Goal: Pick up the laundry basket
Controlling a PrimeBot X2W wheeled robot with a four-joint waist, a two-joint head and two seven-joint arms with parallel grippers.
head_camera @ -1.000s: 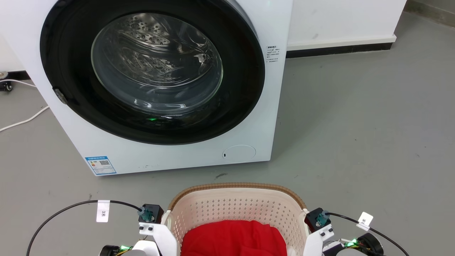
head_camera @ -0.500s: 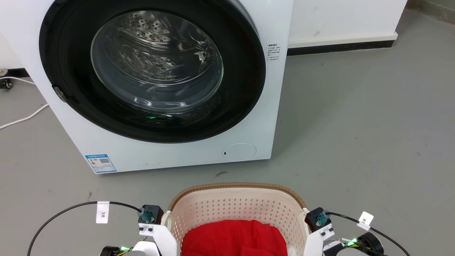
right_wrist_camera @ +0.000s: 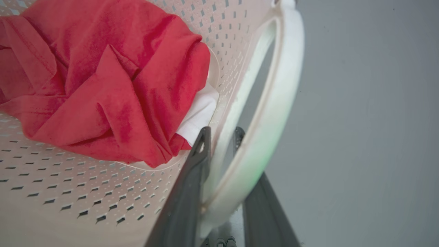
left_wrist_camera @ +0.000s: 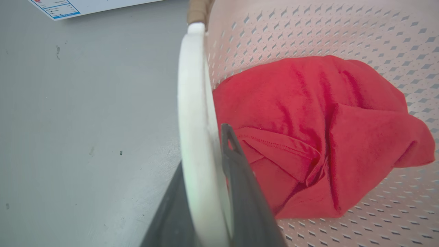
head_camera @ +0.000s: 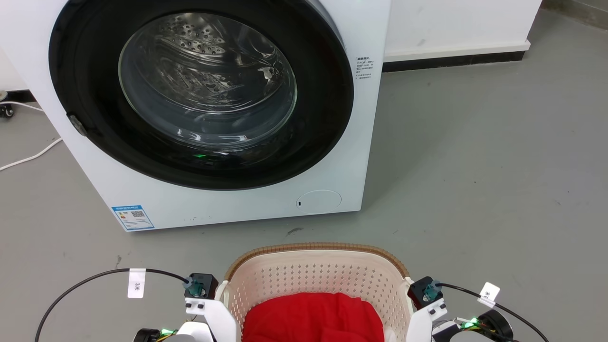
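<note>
On laundry basket, left gripper, right gripper clamped

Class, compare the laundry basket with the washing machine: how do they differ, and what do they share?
Size: the washing machine dwarfs the laundry basket.
Look: the machine is smooth white with a dark round glass door; the basket is cream with a brown woven rim.
Contents: the basket holds a red cloth; the machine's drum looks empty.
Shared: perforated walls, in drum and basket.
</note>
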